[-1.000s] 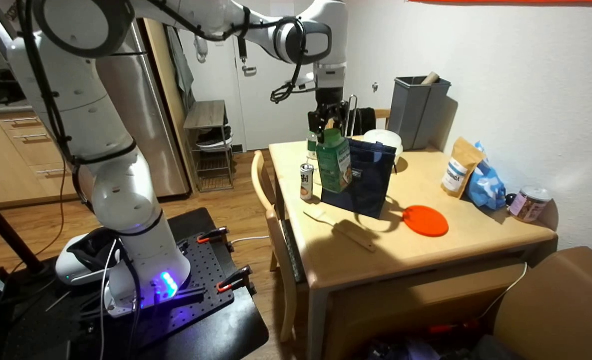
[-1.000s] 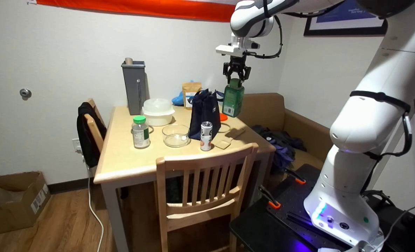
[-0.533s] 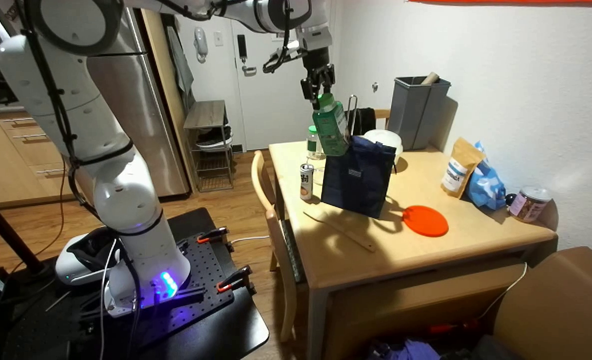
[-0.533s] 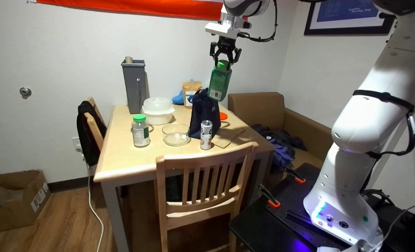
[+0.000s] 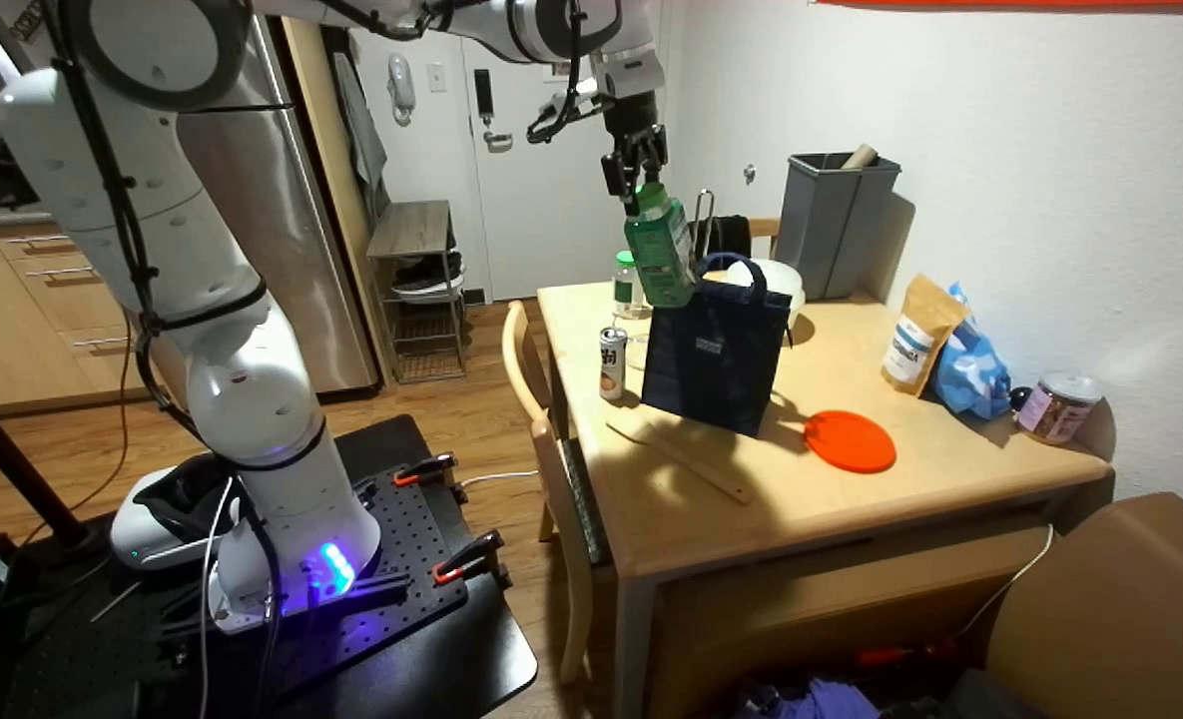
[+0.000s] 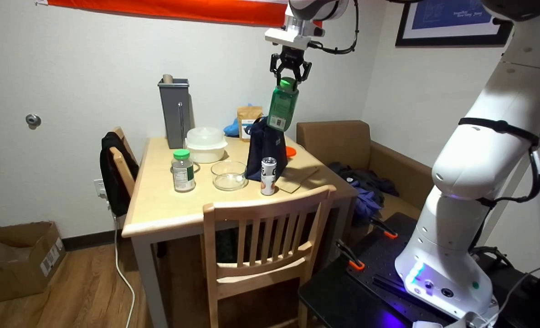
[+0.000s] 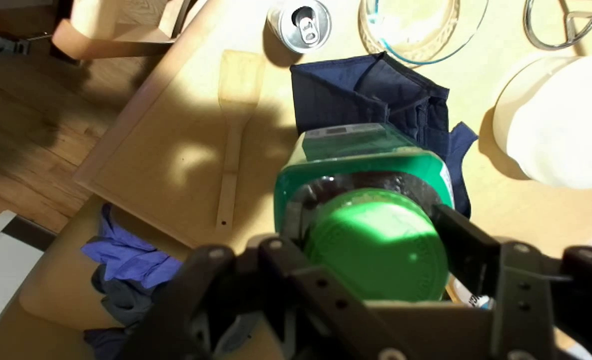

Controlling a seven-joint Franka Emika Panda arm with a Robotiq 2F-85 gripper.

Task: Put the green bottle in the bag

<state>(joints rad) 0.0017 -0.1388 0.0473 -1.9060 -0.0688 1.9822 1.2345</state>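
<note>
The translucent green bottle (image 5: 659, 255) hangs tilted from my gripper (image 5: 641, 192). It also shows in an exterior view (image 6: 282, 108) and in the wrist view (image 7: 375, 250). My gripper (image 6: 287, 85) is shut around the bottle's neck, just under its green lid; the fingers also show in the wrist view (image 7: 368, 220). The dark navy bag (image 5: 721, 355) stands upright on the table, also in an exterior view (image 6: 264, 152). The bottle's base overlaps the bag's top edge; I cannot tell whether they touch. In the wrist view the bag's (image 7: 330, 102) partly folded opening shows beyond the bottle.
A can (image 6: 268, 176) and a glass bowl (image 6: 229, 176) stand close to the bag. A green-lidded jar (image 6: 183, 172), a white lidded container (image 6: 206, 148) and a grey bin (image 6: 175, 114) are farther off. A wooden spatula (image 7: 233, 135) and red disc (image 5: 851, 441) lie on the table (image 5: 651, 519).
My gripper rose with the bottle, which went from upright to tilted, then nearly stopped over the last half second. The bag's handle now arches up where it was flat before.
</note>
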